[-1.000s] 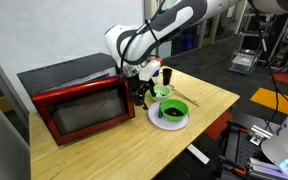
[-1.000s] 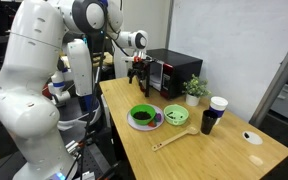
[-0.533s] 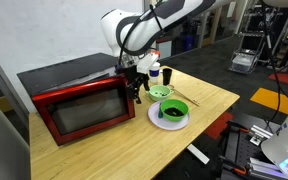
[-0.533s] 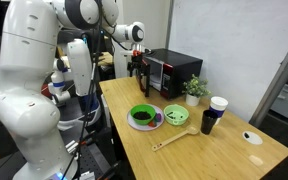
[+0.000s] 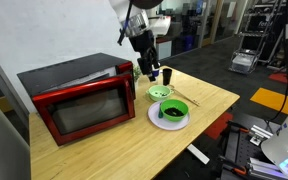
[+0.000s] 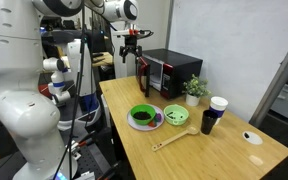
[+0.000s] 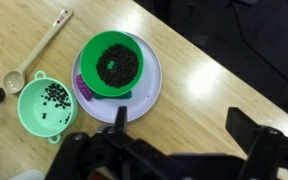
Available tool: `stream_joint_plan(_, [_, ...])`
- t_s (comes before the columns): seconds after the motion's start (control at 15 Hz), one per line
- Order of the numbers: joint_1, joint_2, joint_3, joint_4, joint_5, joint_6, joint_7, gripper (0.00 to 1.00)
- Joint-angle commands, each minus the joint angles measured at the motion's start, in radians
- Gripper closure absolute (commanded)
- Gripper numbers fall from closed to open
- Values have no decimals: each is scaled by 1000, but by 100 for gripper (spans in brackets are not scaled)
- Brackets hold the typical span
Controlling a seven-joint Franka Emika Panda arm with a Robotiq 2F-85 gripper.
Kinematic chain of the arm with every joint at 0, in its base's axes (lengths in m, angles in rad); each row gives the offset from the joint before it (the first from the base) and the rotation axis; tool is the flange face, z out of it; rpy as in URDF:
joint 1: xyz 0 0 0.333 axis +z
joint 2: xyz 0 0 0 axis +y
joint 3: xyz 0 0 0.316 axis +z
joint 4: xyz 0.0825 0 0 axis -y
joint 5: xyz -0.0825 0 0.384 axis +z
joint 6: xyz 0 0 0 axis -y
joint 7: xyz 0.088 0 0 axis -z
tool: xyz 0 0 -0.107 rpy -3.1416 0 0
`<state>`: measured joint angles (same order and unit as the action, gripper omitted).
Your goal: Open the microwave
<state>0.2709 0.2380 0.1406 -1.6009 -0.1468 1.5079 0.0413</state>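
While gripper [image 5: 146,71] hovers: one microwave [image 5: 79,100] (red), two bowls [image 7: 116,65] [image 7: 47,105].

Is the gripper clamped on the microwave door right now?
No: in the wrist view the gripper is open, with only the table showing between its jaws.

Big white rounded arm [image 6: 19,95], shiny smooth shell, black gripper [image 6: 134,52] at its tip, dark blurry fingers [image 7: 256,135]
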Motion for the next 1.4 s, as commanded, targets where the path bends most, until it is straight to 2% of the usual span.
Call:
stream_joint_plan(0.0, [-20,-32,21,107,-57,-193,-176,0])
stream_joint_plan(0.13, [-30,3,18,230,-89,-308,-286,0])
stream_joint_plan(0.27, [-45,62,10,358,-126,-373,-380,0])
stream_joint_plan(0.67, [-92,293,3,642,-201,-494,-703,0])
stream_joint_plan(1.0, [-72,505,-10,872,-275,-560,-907,0])
stream_joint_plan(1.27, [-50,566,-18,927,-267,-517,-1032,0])
stream_joint_plan(1.33, [-60,567,4,921,-275,-503,-1055,0])
